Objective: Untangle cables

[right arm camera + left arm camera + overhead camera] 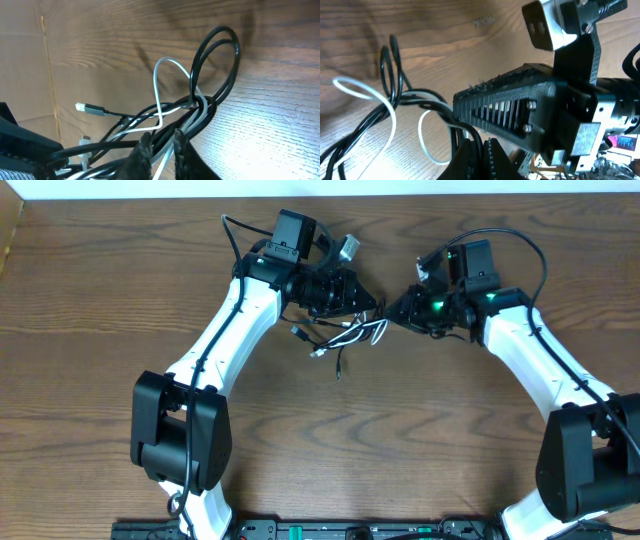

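— Black right claw [161, 146] straddles thin black and white cables [200, 107] lying on brown wooden desk [280, 100].
— Left claw [481, 150], just beside it, pinches them. Draw apart slowly; watch those loops tighten.

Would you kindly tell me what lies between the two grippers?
Only the cables: in the overhead view the left gripper and right gripper stand almost tip to tip, the tangle trailing from that gap. The left wrist view shows them pinched in its jaws.
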